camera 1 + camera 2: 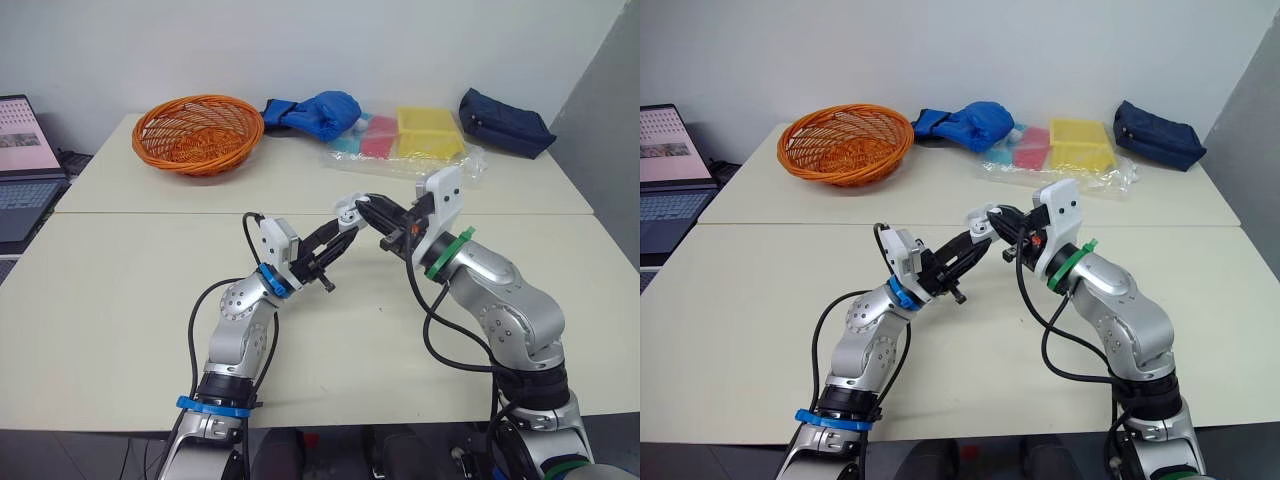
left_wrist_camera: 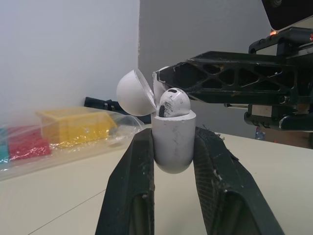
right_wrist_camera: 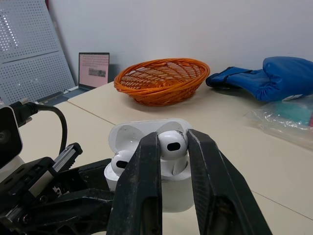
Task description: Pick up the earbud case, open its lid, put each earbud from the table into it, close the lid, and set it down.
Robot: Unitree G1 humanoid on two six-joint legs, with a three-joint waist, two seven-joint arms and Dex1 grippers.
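Black fingers of the left gripper (image 2: 174,139) are clamping the rounded body of the white earbud case (image 2: 173,155), holding it upright above the table (image 1: 120,300) with its lid (image 2: 133,93) hanging open. 1 earbud (image 3: 120,161) is sitting in a socket of the case. The right gripper (image 3: 172,142) is pinching the 2nd earbud (image 3: 172,145) between its tips, the bud's lower part resting in the other socket. Outward from the case in the head view, an orange woven basket (image 1: 197,135) is standing at 10 o'clock. A blue glove (image 1: 322,112) is lying at 12 o'clock. A clear plastic bag (image 1: 450,160) holding yellow, pink and teal items is lying at 1 o'clock and a navy pouch (image 1: 505,122) at 2 o'clock. A laptop (image 1: 20,165) is sitting at 9 o'clock.
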